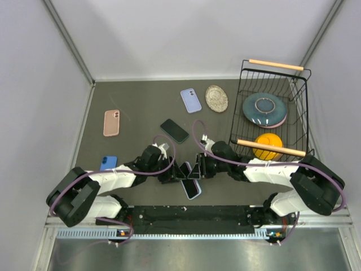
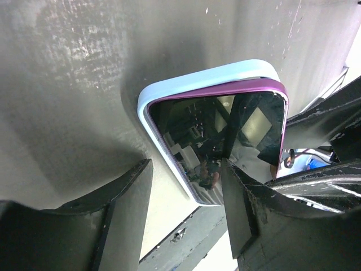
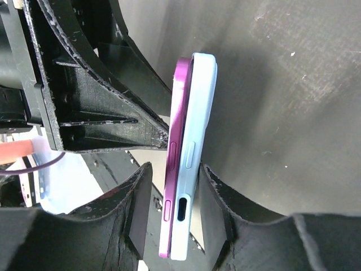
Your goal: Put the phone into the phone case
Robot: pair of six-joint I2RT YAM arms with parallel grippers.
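The phone [image 2: 225, 135], dark-screened with a magenta rim, is in the pale blue phone case [image 2: 186, 84], tilted between my grippers over the grey table, screen toward the left arm. In the top view the pair [image 1: 192, 188] sits near the front edge, between both arms. My left gripper [image 2: 186, 169] is open and straddles one corner of it, with a clear gap at its left finger [image 2: 127, 214]. My right gripper [image 3: 176, 169] is nearly closed around the long side with the buttons. The case [image 3: 197, 141] rests by one finger there. The magenta rim [image 3: 179, 113] stands proud of the case along that side.
Further back lie a dark phone [image 1: 174, 130], a pink case [image 1: 111, 122], a lilac case [image 1: 190, 100] and a speckled dish [image 1: 216, 97]. A blue phone [image 1: 108, 162] lies by the left arm. A wire basket [image 1: 299, 96] at the right holds a blue plate and an orange object.
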